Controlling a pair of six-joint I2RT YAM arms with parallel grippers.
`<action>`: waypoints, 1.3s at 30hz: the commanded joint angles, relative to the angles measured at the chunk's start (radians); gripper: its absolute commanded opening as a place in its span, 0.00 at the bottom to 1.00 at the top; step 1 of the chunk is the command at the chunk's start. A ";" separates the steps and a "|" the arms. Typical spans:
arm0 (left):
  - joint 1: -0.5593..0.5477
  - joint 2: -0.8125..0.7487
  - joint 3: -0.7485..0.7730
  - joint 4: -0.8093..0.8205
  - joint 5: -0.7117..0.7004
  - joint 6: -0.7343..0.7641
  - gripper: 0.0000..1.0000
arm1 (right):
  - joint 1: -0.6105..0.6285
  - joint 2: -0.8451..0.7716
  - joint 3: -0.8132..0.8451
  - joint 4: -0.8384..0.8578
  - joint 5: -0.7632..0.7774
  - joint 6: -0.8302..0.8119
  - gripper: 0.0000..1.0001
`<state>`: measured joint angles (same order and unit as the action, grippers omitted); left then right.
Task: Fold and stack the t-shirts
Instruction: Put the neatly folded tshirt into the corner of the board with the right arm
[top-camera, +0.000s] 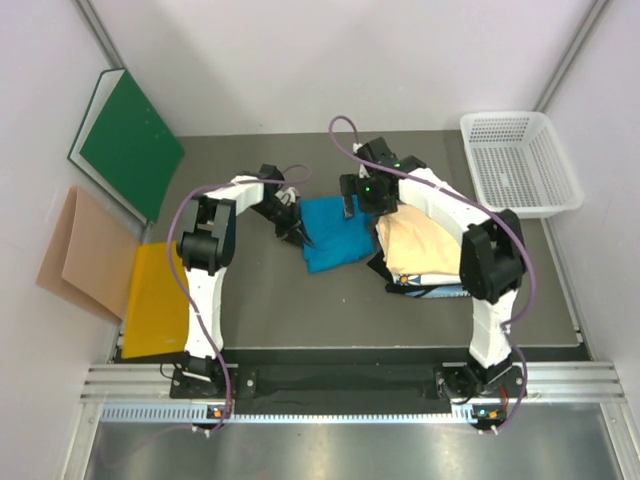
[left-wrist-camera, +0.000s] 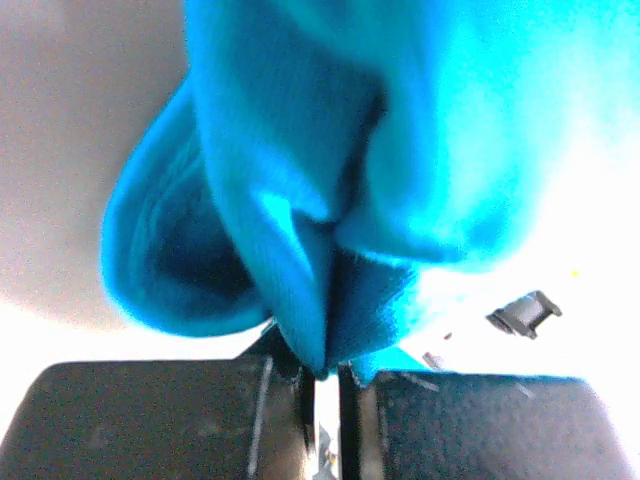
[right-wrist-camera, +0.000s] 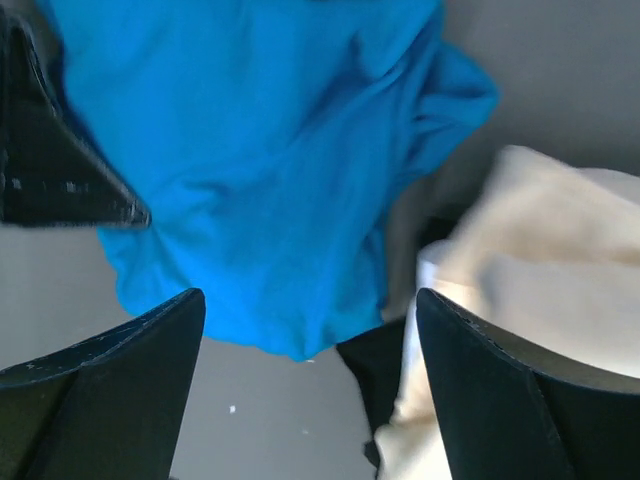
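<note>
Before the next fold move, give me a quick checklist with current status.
1. Left gripper has a hold on the blue shirt: ok, cloth is pinched between shut fingers.
2. Right gripper is free: ok, fingers wide apart above the blue shirt, holding nothing.
3. Blue shirt lies flat: not ok, bunched and creased.
4. Cream shirt is apart from the blue one: cannot tell, their edges run close.
5. Basket is out of the way: ok, at the far right corner.
</note>
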<state>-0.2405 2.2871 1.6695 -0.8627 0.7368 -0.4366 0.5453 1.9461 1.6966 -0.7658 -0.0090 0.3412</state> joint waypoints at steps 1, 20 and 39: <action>0.089 -0.064 -0.019 -0.002 -0.152 0.052 0.00 | -0.004 0.103 0.037 0.077 -0.261 -0.001 0.86; 0.115 -0.060 -0.045 -0.007 -0.131 0.076 0.00 | -0.059 0.332 0.072 0.327 -0.378 0.133 0.79; 0.144 -0.106 -0.045 -0.007 -0.253 0.056 0.95 | -0.061 0.111 0.159 -0.024 -0.201 -0.062 0.00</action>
<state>-0.1246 2.2055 1.6478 -0.9020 0.6823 -0.4088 0.4931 2.1986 1.7882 -0.6964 -0.2909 0.3588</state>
